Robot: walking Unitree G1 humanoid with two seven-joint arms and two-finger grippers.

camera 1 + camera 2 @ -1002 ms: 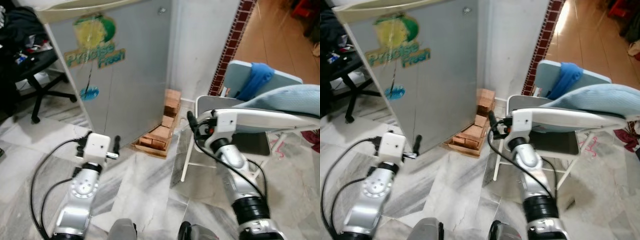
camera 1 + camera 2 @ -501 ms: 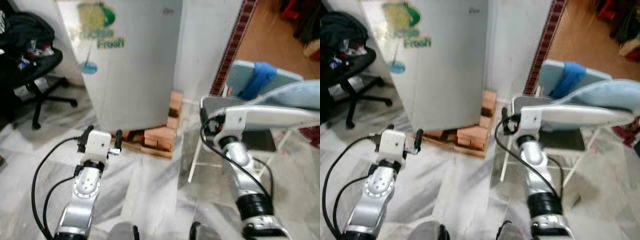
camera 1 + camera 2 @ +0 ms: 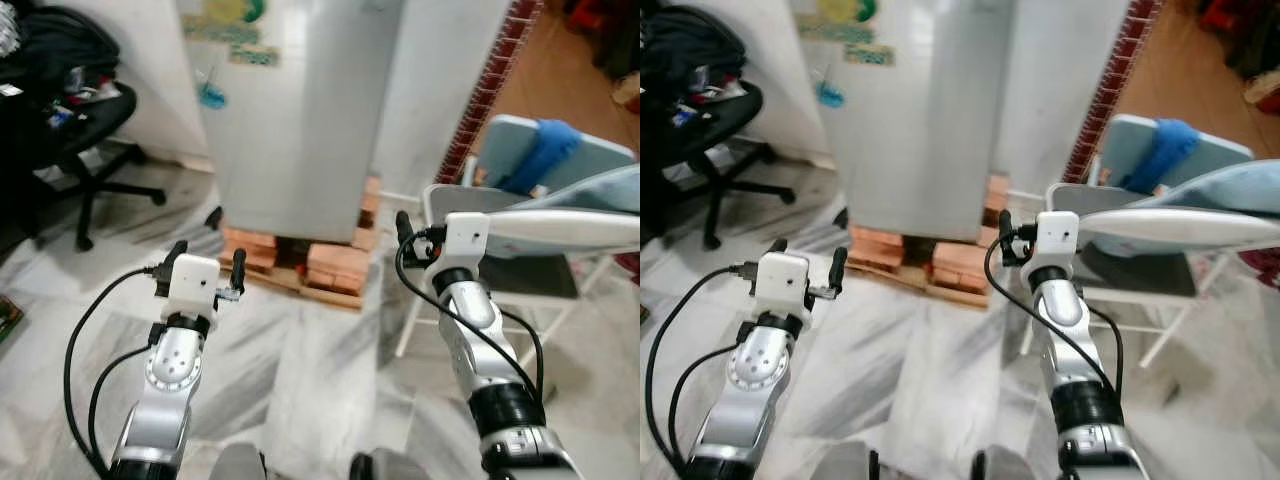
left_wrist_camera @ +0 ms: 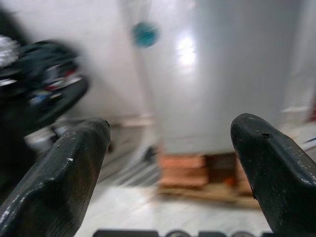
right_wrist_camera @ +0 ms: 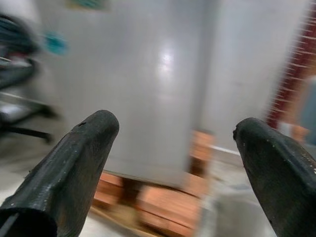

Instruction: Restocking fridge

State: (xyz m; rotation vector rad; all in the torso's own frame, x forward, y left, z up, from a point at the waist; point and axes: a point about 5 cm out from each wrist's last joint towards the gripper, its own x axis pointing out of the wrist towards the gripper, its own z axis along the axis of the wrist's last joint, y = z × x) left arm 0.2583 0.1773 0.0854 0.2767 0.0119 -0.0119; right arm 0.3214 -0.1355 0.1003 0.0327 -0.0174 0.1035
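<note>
Two grippers ride out in front with nothing in them: the left gripper (image 3: 208,272) and the right gripper (image 3: 1004,236) each hold their black fingers (image 4: 64,177) spread wide. Ahead stands the tall silver-grey fridge (image 3: 300,110), upright with its long axis vertical, door shut, set on a low stack of orange bricks (image 3: 335,268) over a wooden pallet on the marble floor (image 3: 320,370). Its stickered face turns toward me. No handle can be made out. Judging by its build, the door is stiff, smooth and slippery, best taken at its free edge. A folding chair (image 3: 530,270) stands to the right.
</note>
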